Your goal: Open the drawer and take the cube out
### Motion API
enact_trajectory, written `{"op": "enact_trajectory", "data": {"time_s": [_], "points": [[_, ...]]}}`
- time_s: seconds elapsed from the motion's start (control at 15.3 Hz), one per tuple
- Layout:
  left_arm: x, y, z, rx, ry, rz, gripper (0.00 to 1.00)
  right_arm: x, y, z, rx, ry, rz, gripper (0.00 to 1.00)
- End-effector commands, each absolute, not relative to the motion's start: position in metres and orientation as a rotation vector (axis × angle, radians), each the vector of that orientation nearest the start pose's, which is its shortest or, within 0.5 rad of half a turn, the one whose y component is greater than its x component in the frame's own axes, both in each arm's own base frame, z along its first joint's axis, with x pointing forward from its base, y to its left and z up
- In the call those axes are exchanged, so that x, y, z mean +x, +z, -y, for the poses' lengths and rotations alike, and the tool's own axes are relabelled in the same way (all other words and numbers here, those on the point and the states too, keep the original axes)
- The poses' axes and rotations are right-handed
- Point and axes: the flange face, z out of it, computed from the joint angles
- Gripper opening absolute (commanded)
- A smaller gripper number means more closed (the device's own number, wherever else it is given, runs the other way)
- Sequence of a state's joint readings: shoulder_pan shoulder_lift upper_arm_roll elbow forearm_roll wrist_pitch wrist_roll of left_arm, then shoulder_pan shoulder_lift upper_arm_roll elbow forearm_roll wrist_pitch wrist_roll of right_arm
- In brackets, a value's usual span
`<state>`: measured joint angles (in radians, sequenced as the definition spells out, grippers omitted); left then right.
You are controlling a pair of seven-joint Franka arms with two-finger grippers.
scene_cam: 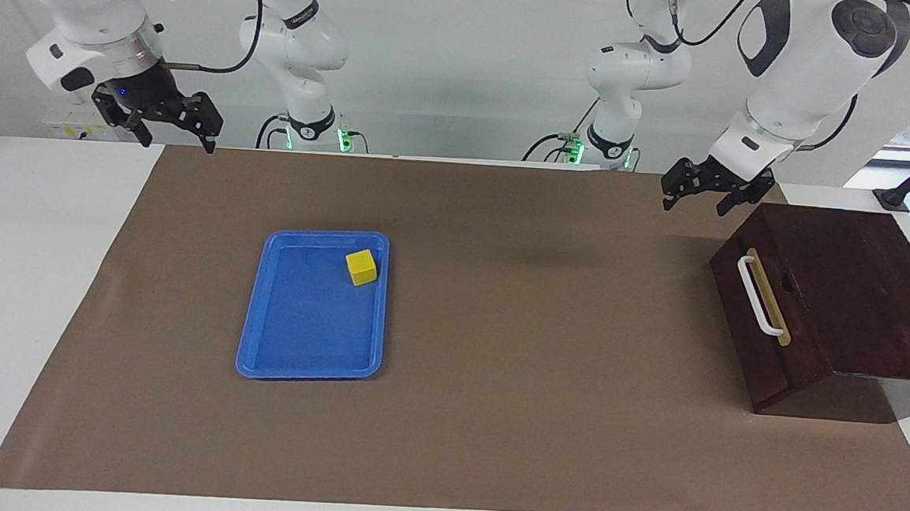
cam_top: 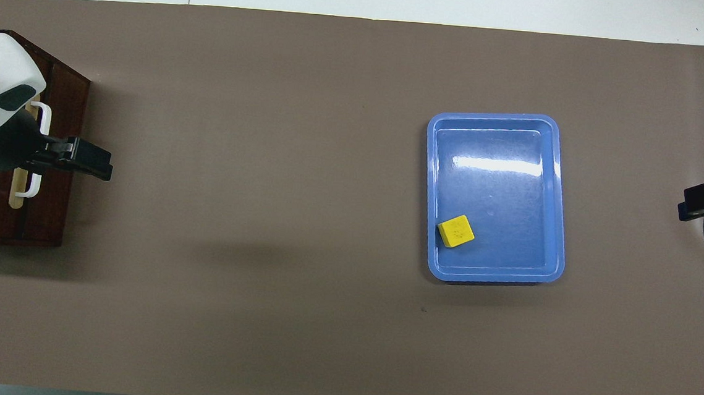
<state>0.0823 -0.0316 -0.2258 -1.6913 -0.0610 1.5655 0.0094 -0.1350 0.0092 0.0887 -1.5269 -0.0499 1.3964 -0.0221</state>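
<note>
Glossy plastic tray — matt paper mat

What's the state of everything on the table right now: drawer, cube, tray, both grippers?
drawer: shut, front flush with the box, white handle free.
cube: lying in the tray, in the corner nearer the robots, ungripped.
blue tray: flat on the mat, holding only the cube.
left gripper: raised beside the box, fingers open, holding nothing.
right gripper: raised at the right arm's end of the table, fingers open, empty, moving slowly.
</note>
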Motion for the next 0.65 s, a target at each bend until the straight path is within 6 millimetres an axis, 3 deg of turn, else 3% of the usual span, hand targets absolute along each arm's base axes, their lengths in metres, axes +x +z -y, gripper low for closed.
{"op": "enact_trajectory", "data": {"time_s": [0.0,0.33,0.59], "points": [[0.533,0.587,0.084,-3.179,0.175,-0.268,1.00,0.541,0.612,0.035,-3.186,0.212,-0.015,1.00],[0.531,0.592,0.084,-3.180,0.153,-0.253,1.00,0.541,0.614,0.038,-3.184,0.210,-0.023,1.00],[0.533,0.593,0.065,-3.186,0.150,-0.197,1.00,0.542,0.615,0.038,-3.182,0.209,-0.023,1.00]]}}
